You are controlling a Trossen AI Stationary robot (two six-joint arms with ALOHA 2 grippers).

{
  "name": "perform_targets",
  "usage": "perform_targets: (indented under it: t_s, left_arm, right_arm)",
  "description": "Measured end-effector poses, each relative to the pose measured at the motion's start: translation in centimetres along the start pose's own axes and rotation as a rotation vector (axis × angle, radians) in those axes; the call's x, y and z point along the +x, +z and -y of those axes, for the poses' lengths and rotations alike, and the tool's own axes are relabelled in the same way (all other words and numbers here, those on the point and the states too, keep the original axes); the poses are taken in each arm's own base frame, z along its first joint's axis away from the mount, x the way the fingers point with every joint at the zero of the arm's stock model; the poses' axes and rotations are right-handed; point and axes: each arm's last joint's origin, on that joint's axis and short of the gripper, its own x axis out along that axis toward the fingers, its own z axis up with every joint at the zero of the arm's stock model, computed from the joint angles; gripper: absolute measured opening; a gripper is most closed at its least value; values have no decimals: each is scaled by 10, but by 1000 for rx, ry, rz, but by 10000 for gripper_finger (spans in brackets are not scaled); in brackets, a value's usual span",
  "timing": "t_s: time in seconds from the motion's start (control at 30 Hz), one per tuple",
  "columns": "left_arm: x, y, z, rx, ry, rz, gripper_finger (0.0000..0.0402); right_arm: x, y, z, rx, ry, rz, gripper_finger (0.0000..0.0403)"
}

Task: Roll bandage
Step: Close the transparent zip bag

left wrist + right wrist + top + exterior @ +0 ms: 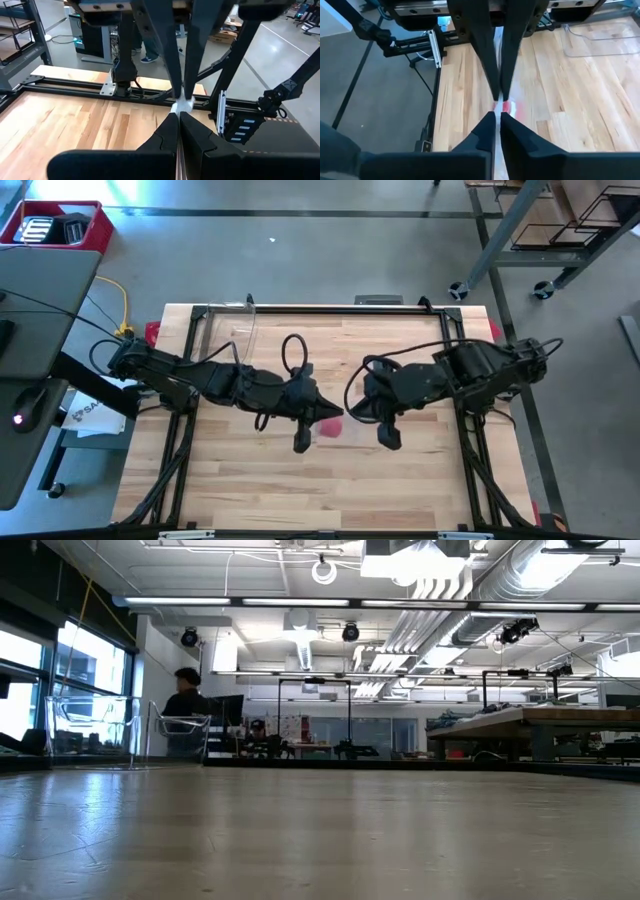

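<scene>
Seen from overhead, both arms reach in over the wooden table (330, 490) and meet near its middle. The bandage (328, 423) serves as the landmark: a small red bundle held up above the boards between the two grippers, with a pale, see-through patch of plastic bag (345, 432) just beside it on the right arm's side. The left gripper (302, 442) sits immediately on the bandage's left, fingers clenched together; in its own wrist view the tips (179, 119) meet with no gap, and a small crinkled white scrap shows just past them (whether it is pinched cannot be told). The right gripper (389, 438) lies near the bandage's right, slightly apart from it, fingers (498, 117) likewise pressed closed on a thin, see-through strip of the bag; the red of the bandage (507, 106) shows just beyond its tips. Beyond the table a person (186, 710) sits in the room behind
</scene>
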Motion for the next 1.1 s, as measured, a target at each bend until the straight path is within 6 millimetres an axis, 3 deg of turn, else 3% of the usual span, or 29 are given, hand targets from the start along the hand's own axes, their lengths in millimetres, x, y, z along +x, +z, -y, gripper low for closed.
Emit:
perform_targets:
  t_s: [0.23, 0.47, 0.83, 1.1]
  left_arm:
    - [0, 1, 0, 16, -4, 7, 1]
    - [-1, 2, 0, 14, 4, 13, 1]
    - [-1, 2, 0, 14, 2, 11, 1]
    - [-1, 1, 0, 15, -1, 9, 1]
  right_arm:
    - [9, 6, -4, -18, 22, 56, 4]
    - [-5, 12, -4, 4, 63, 129, 8]
    - [-19, 11, 3, 71, 114, 97, 104]
    - [-16, -1, 7, 101, 44, -18, 110]
